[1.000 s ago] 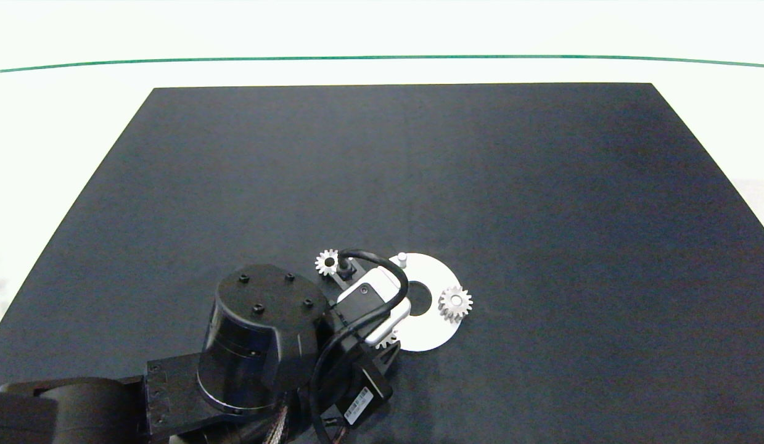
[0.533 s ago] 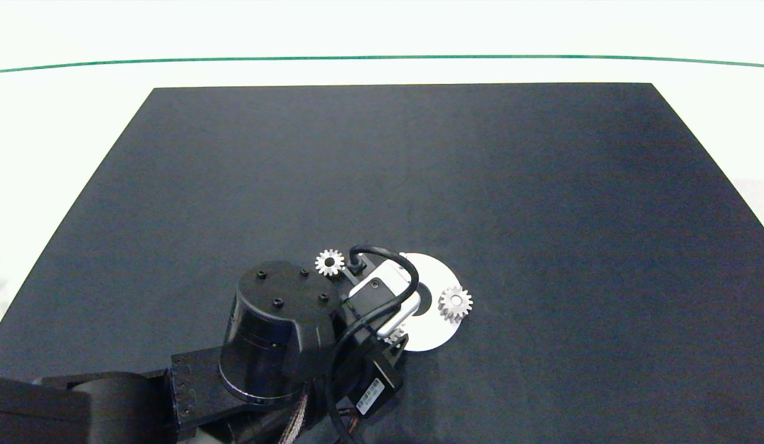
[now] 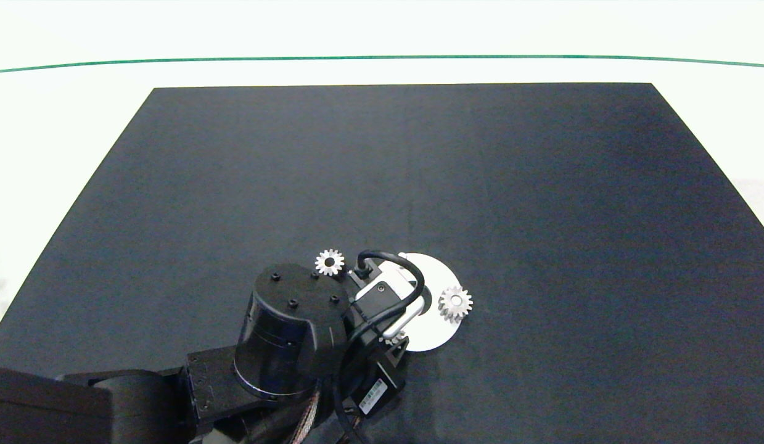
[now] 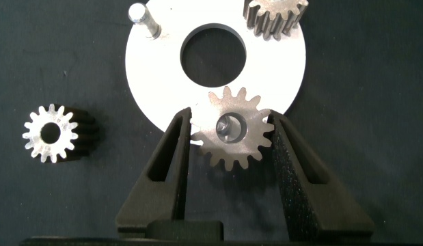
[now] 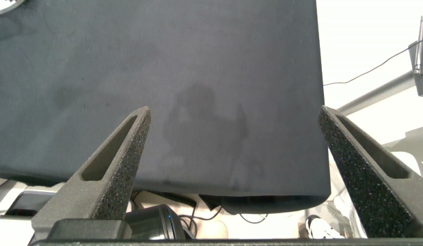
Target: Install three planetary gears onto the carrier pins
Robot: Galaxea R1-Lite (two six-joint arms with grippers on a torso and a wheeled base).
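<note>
The white carrier disc point(image 4: 279, 68) lies on the black mat. My left gripper point(image 4: 231, 115) is shut on one silvery planetary gear point(image 4: 233, 131) that sits over a carrier pin; the pin's grey top shows inside the gear's hole. A second gear point(image 4: 276, 15) sits on another pin at the disc's rim point(image 3: 455, 302). The third pin point(image 4: 137, 14) stands bare. A third gear point(image 4: 50, 132) lies loose on the mat beside the disc point(image 3: 329, 262). In the head view the left arm point(image 3: 289, 327) covers the disc's left part. My right gripper point(image 5: 235, 113) is open and holds nothing.
The black mat point(image 3: 542, 185) spreads wide around the disc, on a white table. The right wrist view looks at the mat's edge point(image 5: 266, 188), with cables and floor beyond it. The right arm is outside the head view.
The left arm has shifted right, farther over the disc, carrying its gear along; the bare pin is now hidden in the head view. The other two gears have not moved.
</note>
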